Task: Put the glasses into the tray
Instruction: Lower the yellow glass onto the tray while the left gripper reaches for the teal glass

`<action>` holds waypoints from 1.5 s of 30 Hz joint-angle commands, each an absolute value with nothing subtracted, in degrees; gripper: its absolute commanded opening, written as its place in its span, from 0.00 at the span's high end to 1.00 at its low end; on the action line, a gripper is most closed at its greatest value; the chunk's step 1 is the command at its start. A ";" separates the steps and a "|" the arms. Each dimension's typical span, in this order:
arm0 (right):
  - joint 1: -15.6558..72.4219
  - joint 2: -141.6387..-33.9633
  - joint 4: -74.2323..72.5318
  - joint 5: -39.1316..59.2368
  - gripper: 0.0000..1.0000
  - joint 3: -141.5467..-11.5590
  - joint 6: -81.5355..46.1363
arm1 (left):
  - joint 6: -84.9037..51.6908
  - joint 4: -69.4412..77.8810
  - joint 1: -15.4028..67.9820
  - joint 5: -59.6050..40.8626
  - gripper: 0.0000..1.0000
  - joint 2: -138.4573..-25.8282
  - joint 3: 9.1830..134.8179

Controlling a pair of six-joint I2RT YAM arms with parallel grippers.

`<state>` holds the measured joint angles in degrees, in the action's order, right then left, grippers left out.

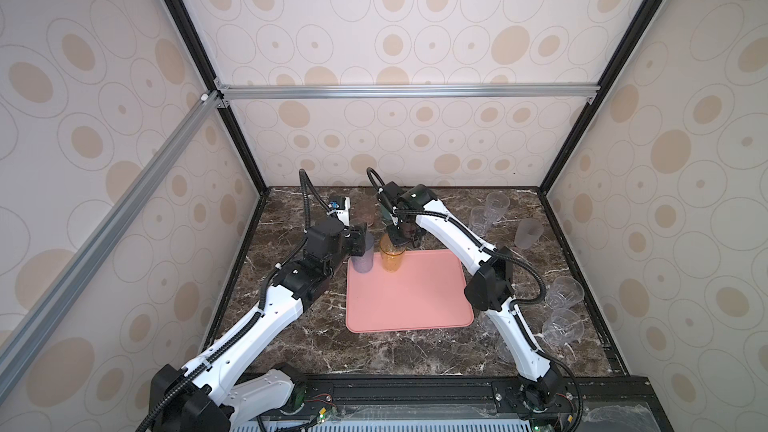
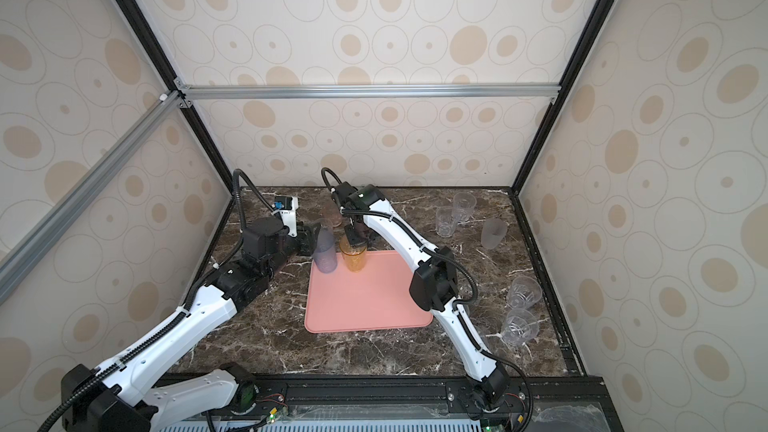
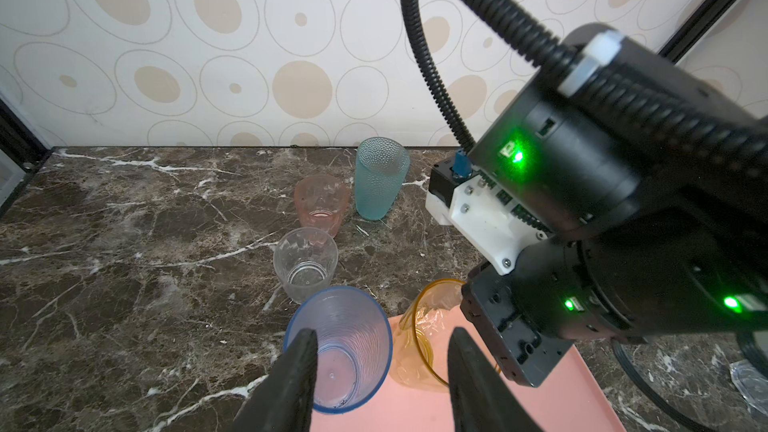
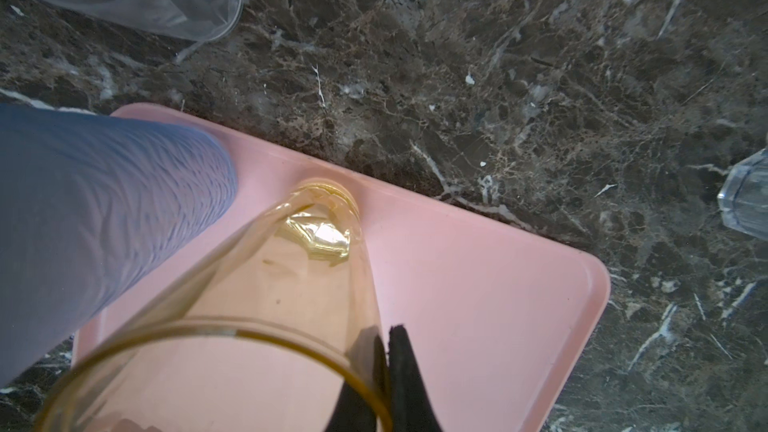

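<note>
Your amber tumbler stands upright at the far edge of the tray, its rim pinched tight by the right gripper. Just beside it, the grey-blue tumbler stands on the tray's corner. The left gripper is parted above it, clear of its wall.

The table is smooth dark marble-look stone veined white. The tray is smooth, matt salmon-pink plastic. The grey-blue tumbler is translucent with fine ribbing, the amber tumbler clear and glossy, the teal tumbler dimpled, the pink tumbler faceted. The frame rail is brushed silver metal.
</note>
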<state>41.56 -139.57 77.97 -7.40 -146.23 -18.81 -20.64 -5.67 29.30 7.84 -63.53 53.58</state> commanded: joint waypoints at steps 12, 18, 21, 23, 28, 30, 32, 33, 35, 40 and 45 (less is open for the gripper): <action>41.75 -138.44 76.77 -5.82 0.66 -144.54 -19.69 | -20.10 -4.56 28.92 7.22 0.49 -63.85 53.75; 41.54 -133.20 75.40 -4.25 0.55 -142.65 -20.19 | -19.78 -5.82 28.84 8.50 0.49 -64.09 54.86; 41.24 -130.53 75.71 -3.04 0.50 -142.73 -19.98 | -19.14 -7.74 28.78 10.76 0.47 -64.41 56.69; 40.85 -128.60 76.31 -2.04 0.47 -142.87 -19.46 | -18.83 -8.84 28.74 12.33 0.45 -64.73 58.28; 38.07 -125.49 77.92 0.51 0.43 -145.63 -18.57 | -17.50 -9.10 28.74 13.12 0.45 -66.24 62.11; 36.82 -124.30 76.04 0.92 0.43 -145.15 -19.38 | -17.01 -8.39 28.87 13.03 0.45 -67.71 63.24; 35.41 -123.11 71.85 1.10 0.43 -142.73 -20.99 | -16.43 -7.01 29.33 12.57 0.45 -69.77 64.15; 34.89 -122.68 69.83 1.10 0.43 -141.46 -21.73 | -16.28 -6.54 29.79 12.57 0.45 -70.99 64.73; 33.50 -122.17 64.13 1.21 0.44 -138.48 -23.73 | -15.35 -6.07 31.04 12.42 0.45 -74.19 66.33; 31.56 -124.26 58.11 -0.50 0.44 -137.95 -27.55 | -13.56 -4.81 31.79 10.61 0.42 -83.67 71.65; 31.17 -123.52 55.57 -0.53 0.44 -133.85 -28.65 | -10.26 -11.37 29.89 6.64 0.41 -98.90 87.47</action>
<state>31.05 -123.85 58.06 0.01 -136.00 -26.79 -13.69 -8.38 31.09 9.54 -93.86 79.64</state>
